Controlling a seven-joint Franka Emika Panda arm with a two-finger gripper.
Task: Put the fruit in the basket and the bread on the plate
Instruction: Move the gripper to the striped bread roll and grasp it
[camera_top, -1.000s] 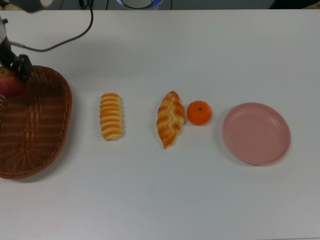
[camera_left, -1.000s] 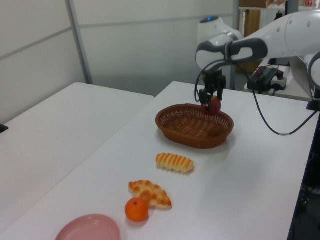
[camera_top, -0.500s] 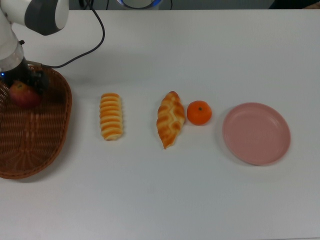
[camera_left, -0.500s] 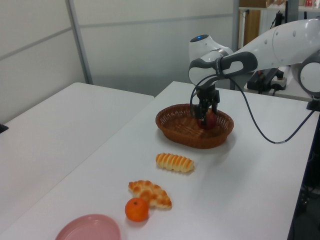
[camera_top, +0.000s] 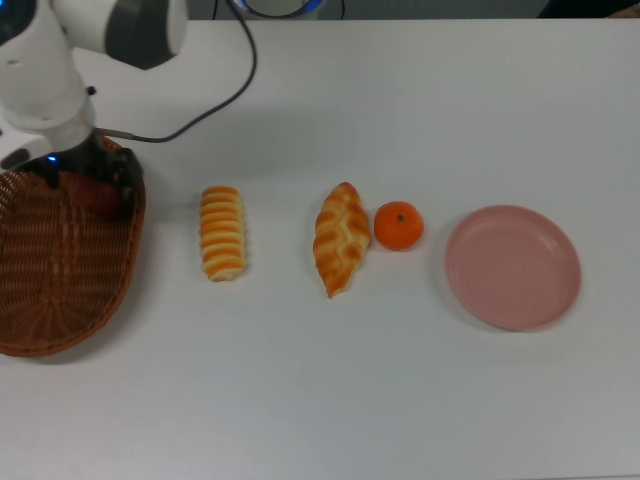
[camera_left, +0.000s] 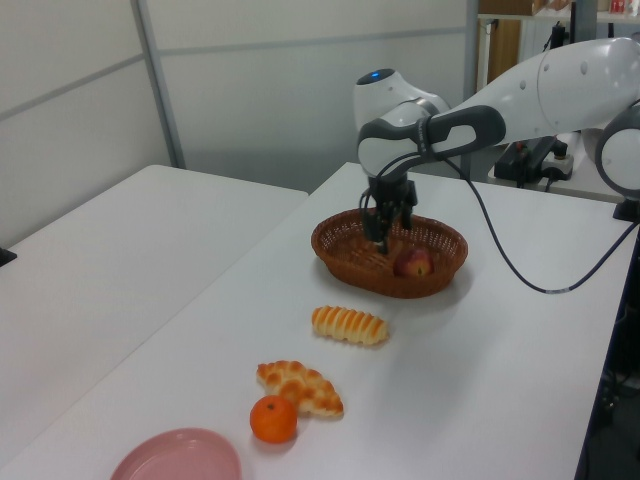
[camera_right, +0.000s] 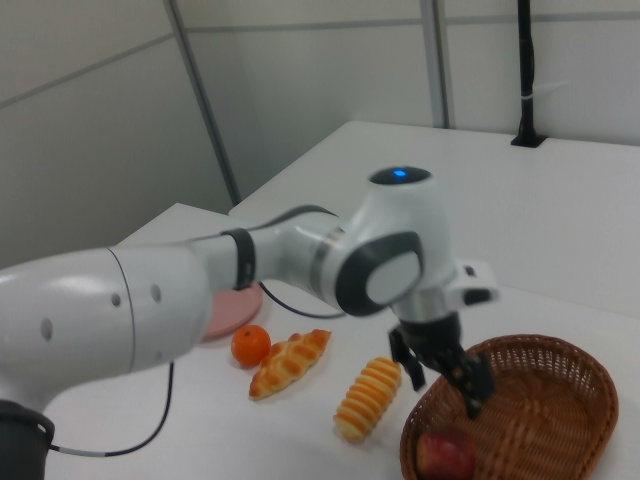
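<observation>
The red apple (camera_left: 413, 263) lies inside the wicker basket (camera_left: 352, 260) with the gripper (camera_right: 447, 379) spread empty above it, so one piece is done, leaving the tangerine (camera_top: 398, 225), ridged roll (camera_top: 222, 232) and twisted loaf (camera_top: 340, 238) on the desk (camera_top: 330, 380) beside the bare pink plate (camera_top: 513, 267).

White counter (camera_top: 420, 400) with wide bare margins around a row of objects. In the top view, the ridged roll (camera_top: 222, 232) stands apart, with open gaps on both sides. The twisted loaf (camera_top: 340, 237) and tangerine (camera_top: 399, 225) nearly touch, leaving no passage between them. The pink plate (camera_top: 512, 266) sits clear. The arm's hand (camera_left: 386, 222) hangs over the basket (camera_top: 60, 300) rim, beside the apple (camera_left: 413, 263); a cable (camera_top: 215, 100) crosses the counter behind.
</observation>
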